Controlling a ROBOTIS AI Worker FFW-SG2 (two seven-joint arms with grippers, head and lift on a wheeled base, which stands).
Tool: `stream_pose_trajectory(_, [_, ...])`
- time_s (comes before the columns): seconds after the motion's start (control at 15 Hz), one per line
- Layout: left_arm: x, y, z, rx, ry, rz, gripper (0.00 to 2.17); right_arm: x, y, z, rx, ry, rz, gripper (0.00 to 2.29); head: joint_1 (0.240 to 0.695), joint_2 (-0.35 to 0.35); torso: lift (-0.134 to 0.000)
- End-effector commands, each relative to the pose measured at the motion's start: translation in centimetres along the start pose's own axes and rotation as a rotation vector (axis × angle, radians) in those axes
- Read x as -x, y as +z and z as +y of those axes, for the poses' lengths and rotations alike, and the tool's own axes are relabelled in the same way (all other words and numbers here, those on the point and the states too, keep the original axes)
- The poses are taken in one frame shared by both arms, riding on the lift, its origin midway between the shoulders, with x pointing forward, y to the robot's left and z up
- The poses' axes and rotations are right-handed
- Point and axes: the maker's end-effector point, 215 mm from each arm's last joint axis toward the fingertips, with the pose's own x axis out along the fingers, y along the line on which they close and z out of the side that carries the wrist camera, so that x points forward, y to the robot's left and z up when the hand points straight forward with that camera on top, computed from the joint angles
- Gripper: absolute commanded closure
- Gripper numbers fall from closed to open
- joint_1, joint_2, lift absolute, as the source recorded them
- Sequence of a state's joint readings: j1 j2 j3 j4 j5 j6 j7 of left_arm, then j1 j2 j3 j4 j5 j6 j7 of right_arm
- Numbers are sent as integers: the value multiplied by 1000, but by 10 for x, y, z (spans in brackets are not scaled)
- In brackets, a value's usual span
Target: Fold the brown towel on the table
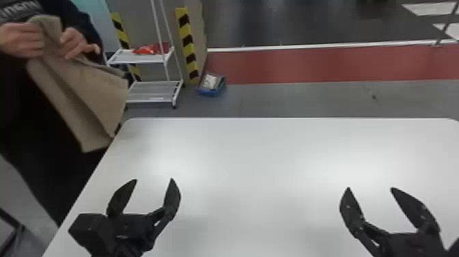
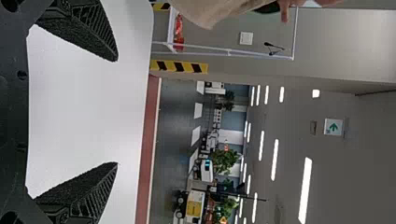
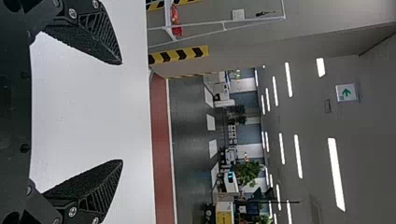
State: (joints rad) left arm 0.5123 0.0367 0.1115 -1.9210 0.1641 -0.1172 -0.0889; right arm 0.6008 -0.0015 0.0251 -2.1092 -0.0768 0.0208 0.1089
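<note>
Brown towel (image 1: 99, 90) is hanging from a person's hands (image 1: 22, 39) near the surface (image 1: 256, 153), while I am holding left pincer (image 1: 154, 179) and right pincer (image 1: 370, 188) spread.

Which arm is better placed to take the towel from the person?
Probably the left: the left tool is open over the left part of the table, nearer the brown towel in the person's hands. The right tool, also open, is farther across.
</note>
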Motion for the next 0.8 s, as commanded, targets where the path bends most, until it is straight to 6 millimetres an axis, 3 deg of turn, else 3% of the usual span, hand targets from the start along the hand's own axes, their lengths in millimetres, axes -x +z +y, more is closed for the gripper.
stream_pose_trajectory(0.0, [0,-1,-1,2,-1,1,80,1,-1,-3,-3,-6,1,144,695,122,-113])
stream_pose_trajectory(0.73, [1,-4,-4,5,-5,3,80,3,-2,-3,-3,-6,4,144,695,113,-113])
